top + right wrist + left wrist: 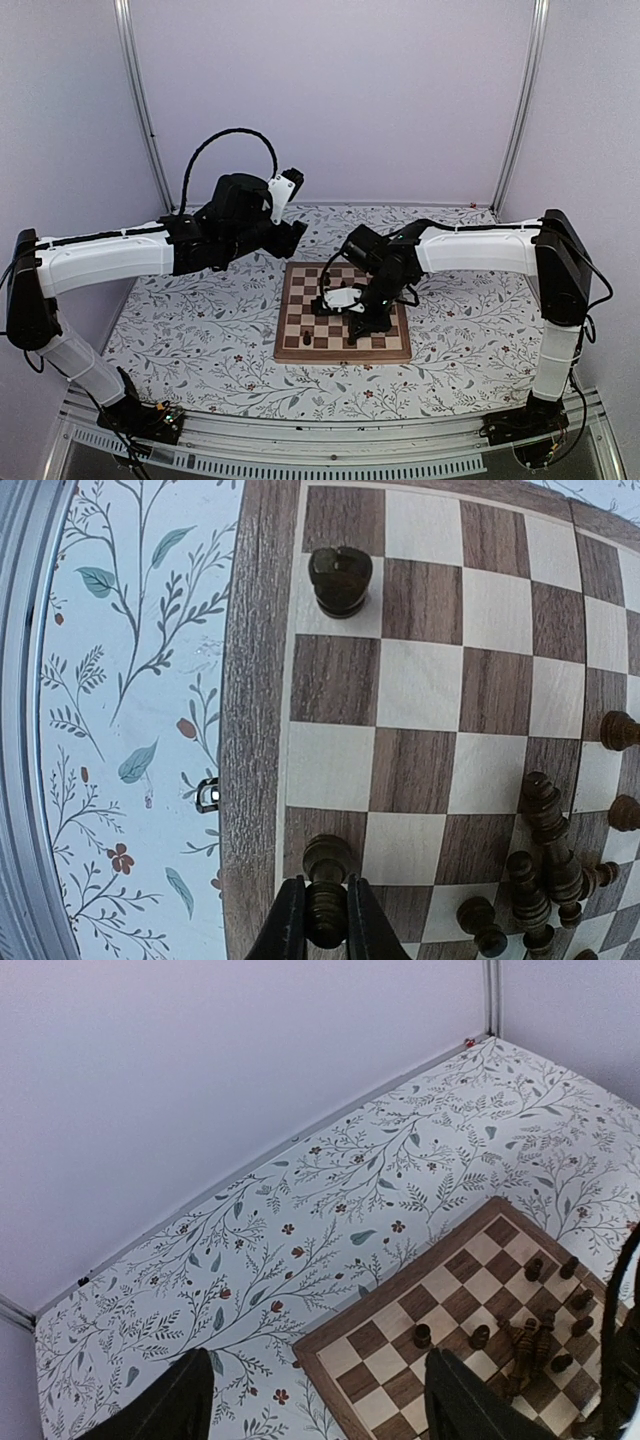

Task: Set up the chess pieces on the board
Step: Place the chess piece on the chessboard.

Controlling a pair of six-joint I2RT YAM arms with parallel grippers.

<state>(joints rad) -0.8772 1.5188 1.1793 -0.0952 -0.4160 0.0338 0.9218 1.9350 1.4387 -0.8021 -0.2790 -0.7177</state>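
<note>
Pale walls enclose a bench (pixel 200 330) covered with a leaf-and-flower print. The board (pixel 340 354) lies flat on the bench, slightly right of centre, with its edges roughly square to the bench.

**Right arm.** The right gripper (pixel 327 920) hangs low over the board. Its jaws are closed on one dark piece (pixel 327 875), clamping it from both sides below the rounded head. This piece is upright and is in the column of squares next to the wooden border (pixel 255 680). Its base shows just beyond the fingertips, but the right wrist view does not show whether it touches the board.

**Left arm.** The left gripper (pixel 322 1405) is raised above the bench, off the board's far-left corner. Its jaws are spread wide and hold nothing. The two fingers (pixel 185 1400) frame the board corner in the left wrist view.

**Pieces on the board.**
- A second piece (pixel 340 578) stands upright on a light square in the same border column, several squares from the clamped one.
- A heap of pieces (pixel 545 865) lies toppled near the middle of the board, touching and crossing one another.
- Several upright pieces (pixel 575 1300) stand just beyond the heap.
- Two more upright pieces (pixel 423 1336) stand side by side, one square apart, on the side of the heap nearer the left gripper.
</note>
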